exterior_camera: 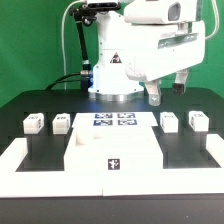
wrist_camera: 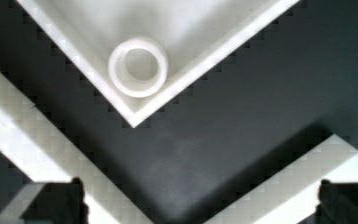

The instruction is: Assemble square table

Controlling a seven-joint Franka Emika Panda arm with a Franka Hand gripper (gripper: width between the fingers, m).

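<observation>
**A:** Where is the square table top (exterior_camera: 110,148)?

**B:** It lies flat on the black table (exterior_camera: 40,100), on the near side and in the middle, just in front of the marker board (exterior_camera: 113,120). Its near edge carries a black-and-white tag (exterior_camera: 115,163). The pattern is too small to read.

**A:** And the legs?

**B:** Four short white blocks stand in one row with the marker board. At the exterior view's left are the outer left leg block (exterior_camera: 35,122) and the inner left leg block (exterior_camera: 62,122). At the exterior view's right are the inner right leg block (exterior_camera: 169,121) and the outer right leg block (exterior_camera: 197,121). All are apart from the top.

**A:** What do the fingers do?

**B:** The gripper (exterior_camera: 154,97) hangs over the far part of the table, toward the exterior view's right. There its fingers are clearly separate, and the upper arm is cut off by the frame. In the wrist view the gripper (wrist_camera: 197,205) shows only two dark fingertips (wrist_camera: 51,203), cut off at the edge. They are wide apart with black surface and parts of white pieces between them, so they are released and grasp nothing.

**A:** What else does the wrist view show?

**B:** One corner of the top with its round hole (wrist_camera: 137,68). I cannot tell which corner. A white band (wrist_camera: 16,130) crosses beside it, and I cannot tell what this is.
</observation>
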